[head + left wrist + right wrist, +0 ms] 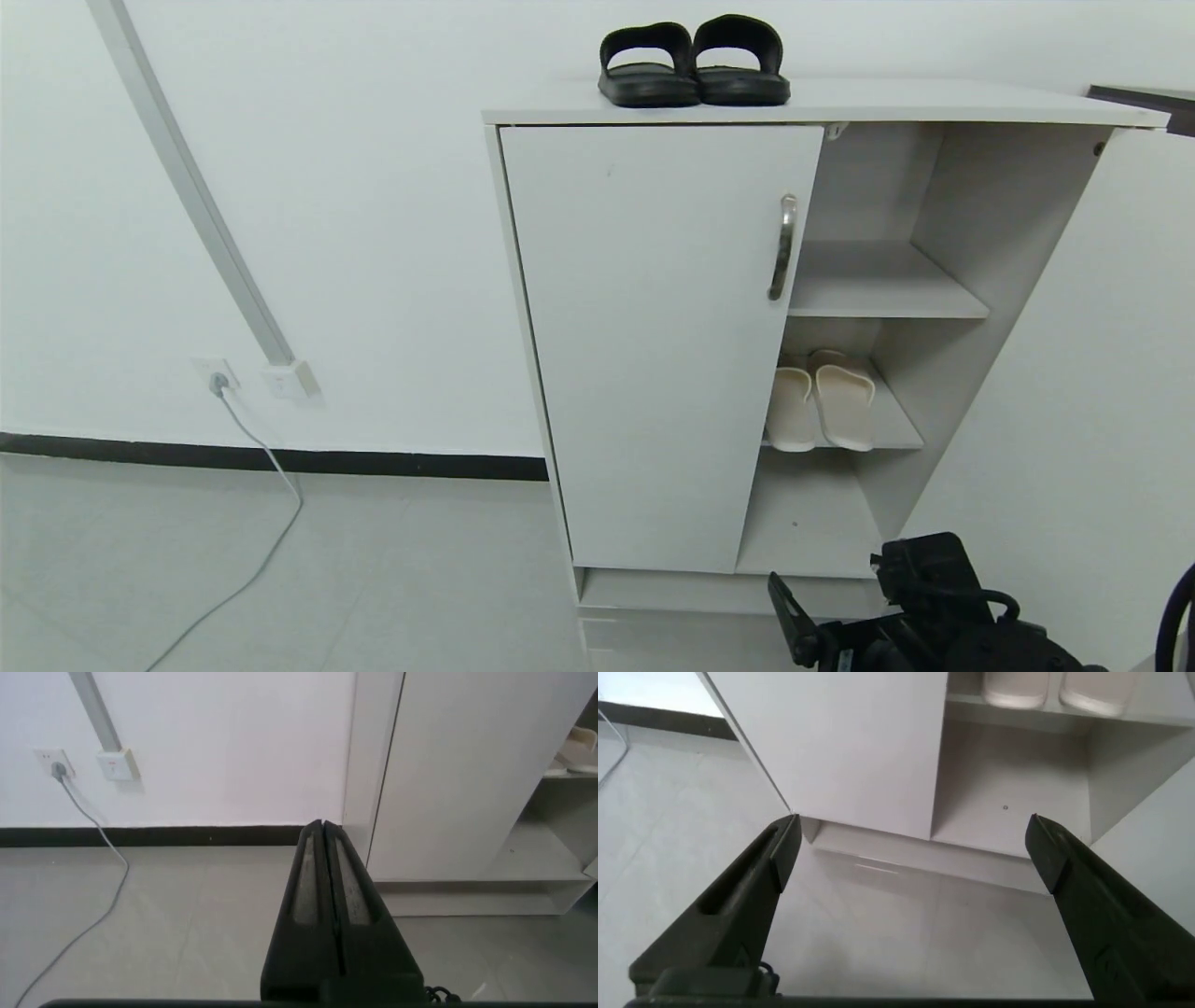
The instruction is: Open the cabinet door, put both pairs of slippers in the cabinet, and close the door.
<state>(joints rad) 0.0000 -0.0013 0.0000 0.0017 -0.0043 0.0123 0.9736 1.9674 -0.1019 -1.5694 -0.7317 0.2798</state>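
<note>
A pair of black slippers (695, 61) sits on top of the white cabinet (934, 98). Its left door (653, 345) is closed, with a metal handle (782, 247). The right half stands open, the right door (1092, 420) swung out to the side. A pair of white slippers (822, 406) (1055, 686) lies on the middle shelf; part of each shows in the left wrist view (579, 751). My right gripper (826, 597) (913, 826) is open and empty, low in front of the cabinet's open bottom compartment (1008, 803). My left gripper (322, 831) is shut on nothing, low near the floor, left of the cabinet.
The upper shelf (878, 280) and the bottom compartment (803, 523) hold nothing. A wall socket (217, 378) with a grey cable (271, 532) trailing over the floor is to the left, beside a slanted wall conduit (187, 177). Bare tiled floor (373, 579) lies before the cabinet.
</note>
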